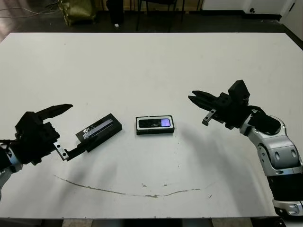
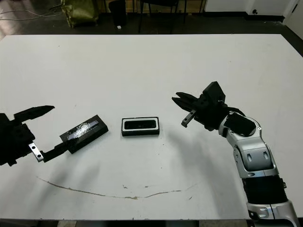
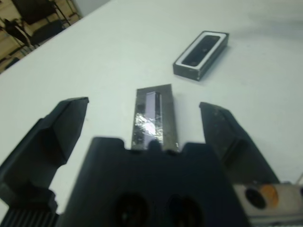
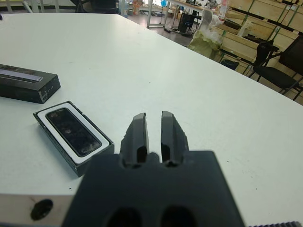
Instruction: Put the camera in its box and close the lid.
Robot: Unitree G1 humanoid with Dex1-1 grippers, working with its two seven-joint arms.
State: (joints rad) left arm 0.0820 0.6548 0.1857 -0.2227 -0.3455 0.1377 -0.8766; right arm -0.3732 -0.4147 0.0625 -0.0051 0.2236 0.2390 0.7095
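The box (image 1: 140, 125) lies at the table's middle, its white lining showing, and the black camera (image 1: 155, 123) rests inside it with its purplish spot up. The right wrist view shows the camera (image 4: 73, 132) framed by the box's (image 4: 91, 161) lining. To the box's left, apart from it, the lid (image 1: 100, 130) lies slanted with its pale strip up. My left gripper (image 1: 78, 126) is open above and short of the lid; the left wrist view shows the lid (image 3: 154, 116) between the spread fingers (image 3: 64, 130). My right gripper (image 1: 194, 97) hovers right of the box, shut and holding nothing.
A thin dark scuff line (image 1: 128, 191) curves across the table near its front edge. Chairs and a yellow-green bag (image 1: 78, 9) stand on the floor beyond the far edge. Shelving and desks (image 4: 246, 33) show in the right wrist view.
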